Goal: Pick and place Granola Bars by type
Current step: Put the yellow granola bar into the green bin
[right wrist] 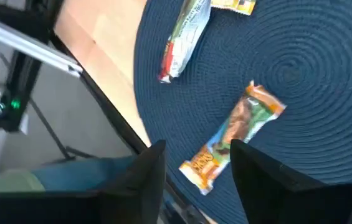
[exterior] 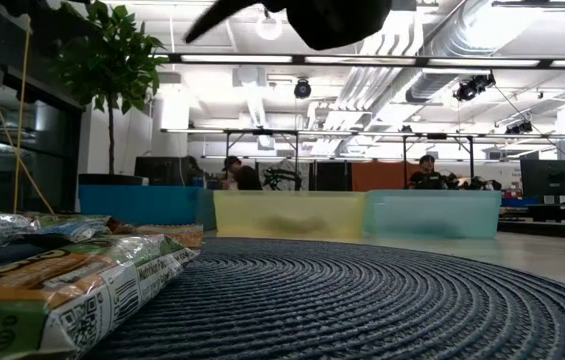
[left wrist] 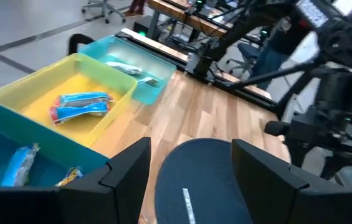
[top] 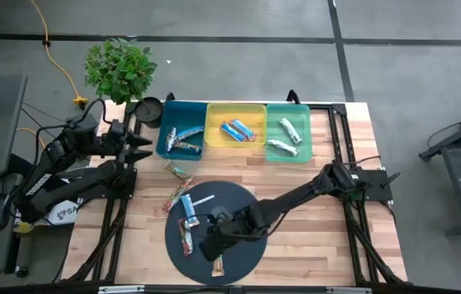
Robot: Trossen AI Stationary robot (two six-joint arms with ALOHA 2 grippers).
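Hovering over the mat [top: 242, 245], the right gripper [right wrist: 194, 163], jaws spread, hangs above an orange-green bar [right wrist: 233, 135] near the mat's edge; left gripper [left wrist: 191, 165] open by the bins.

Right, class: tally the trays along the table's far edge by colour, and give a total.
Blue tray: 1
Yellow tray: 1
Green tray: 1
Total: 3

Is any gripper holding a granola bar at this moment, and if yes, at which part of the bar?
Nothing is held. The right gripper hovers open above a multicolour bar on the round mat; the left gripper is open and empty.
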